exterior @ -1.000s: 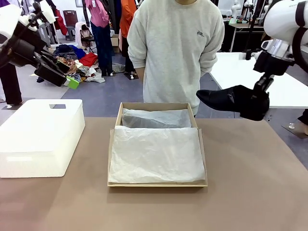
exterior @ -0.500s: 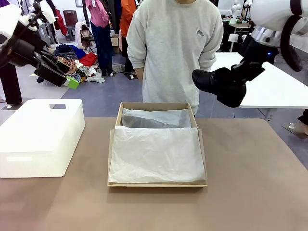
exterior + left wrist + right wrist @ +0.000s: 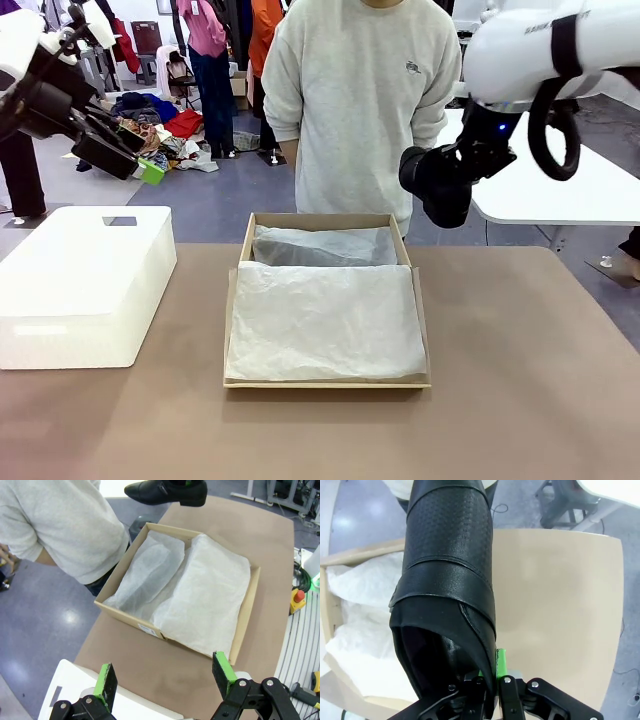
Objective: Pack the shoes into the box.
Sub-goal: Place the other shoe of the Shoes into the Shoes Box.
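Note:
One glossy black shoe (image 3: pixel 432 182) hangs in the air over the far right corner of the box (image 3: pixel 229 330), in front of the person. My right gripper (image 3: pixel 456 168) is shut on it. In the right wrist view the fingers (image 3: pixel 501 666) pinch the shoe's (image 3: pixel 447 570) heel rim, and its toe points away over the box rim (image 3: pixel 355 555). The brown cardboard box (image 3: pixel 248 605) lies open, lined with white tissue. My left gripper (image 3: pixel 140 160) stays high at the left, open and holding nothing, with its green pads (image 3: pixel 106 679) wide apart; the shoe (image 3: pixel 165 491) also shows in the left wrist view.
A large white plastic bin (image 3: pixel 80 285) stands on the brown table (image 3: pixel 520 380) left of the box. A person in a grey sweatshirt (image 3: pixel 360 90) stands at the far edge behind the box. A white table (image 3: pixel 560 190) stands beyond on the right.
My right arm has carried the shoe left and slightly up, from over the table's right side toward the box's far right corner, turning it. The left arm has not moved.

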`<state>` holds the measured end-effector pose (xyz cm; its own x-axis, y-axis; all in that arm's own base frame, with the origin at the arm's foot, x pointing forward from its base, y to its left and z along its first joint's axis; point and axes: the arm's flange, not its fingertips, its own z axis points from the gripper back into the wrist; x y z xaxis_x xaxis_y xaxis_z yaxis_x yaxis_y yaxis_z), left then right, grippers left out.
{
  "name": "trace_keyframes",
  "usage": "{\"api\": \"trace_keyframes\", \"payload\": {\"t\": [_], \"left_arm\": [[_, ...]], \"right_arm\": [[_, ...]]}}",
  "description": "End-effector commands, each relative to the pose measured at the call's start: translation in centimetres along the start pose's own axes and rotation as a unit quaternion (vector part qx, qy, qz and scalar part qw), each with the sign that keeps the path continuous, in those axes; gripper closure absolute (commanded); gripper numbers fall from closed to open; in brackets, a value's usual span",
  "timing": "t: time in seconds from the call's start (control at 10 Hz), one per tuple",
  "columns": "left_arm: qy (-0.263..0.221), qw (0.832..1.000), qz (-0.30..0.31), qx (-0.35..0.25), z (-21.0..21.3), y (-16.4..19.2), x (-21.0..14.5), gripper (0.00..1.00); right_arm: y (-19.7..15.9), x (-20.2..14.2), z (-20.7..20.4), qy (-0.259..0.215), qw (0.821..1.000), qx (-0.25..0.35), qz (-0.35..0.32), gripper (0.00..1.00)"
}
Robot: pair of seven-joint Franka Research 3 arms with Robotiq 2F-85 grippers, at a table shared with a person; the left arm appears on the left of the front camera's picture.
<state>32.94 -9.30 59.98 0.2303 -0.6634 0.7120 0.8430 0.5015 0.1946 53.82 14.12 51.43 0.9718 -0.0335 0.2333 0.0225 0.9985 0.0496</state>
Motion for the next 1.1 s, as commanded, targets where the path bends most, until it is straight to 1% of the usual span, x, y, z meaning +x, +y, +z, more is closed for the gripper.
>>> {"api": "trace_keyframes", "payload": {"t": [0.0, 0.1, 0.5, 0.6, 0.7, 0.9, 1.0], "left_arm": [[-0.005, 1.000, -0.003, -0.006, 0.0, 0.1, -0.1, 0.00], [-0.005, 1.000, -0.003, -0.006, 0.0, 0.1, -0.1, 0.00], [-0.005, 1.000, -0.003, -0.006, 0.0, 0.1, -0.1, 0.00], [-0.005, 1.000, -0.003, -0.006, 0.0, 0.1, -0.1, 0.00], [-0.005, 1.000, -0.003, -0.006, 0.0, 0.1, -0.1, 0.00], [-0.005, 1.000, -0.003, -0.006, 0.0, 0.1, -0.1, 0.00], [-0.005, 1.000, -0.003, -0.006, 0.0, 0.1, -0.1, 0.00]], "right_arm": [[1.5, 0.7, 0.3, -0.007, 1.000, 0.001, -0.009, 1.00], [0.0, 0.0, 0.0, 0.000, 1.000, 0.000, 0.000, 1.00], [0.0, 0.0, 0.0, 0.000, 1.000, 0.000, 0.000, 1.00], [0.3, 0.1, -0.7, 0.007, 1.000, 0.000, -0.005, 1.00], [2.0, -0.1, 0.2, -0.011, 0.997, 0.017, -0.073, 1.00], [5.8, -1.0, 0.9, -0.026, 0.989, 0.004, -0.144, 1.00], [7.5, -1.4, 0.8, -0.020, 0.984, -0.002, -0.179, 1.00]]}}
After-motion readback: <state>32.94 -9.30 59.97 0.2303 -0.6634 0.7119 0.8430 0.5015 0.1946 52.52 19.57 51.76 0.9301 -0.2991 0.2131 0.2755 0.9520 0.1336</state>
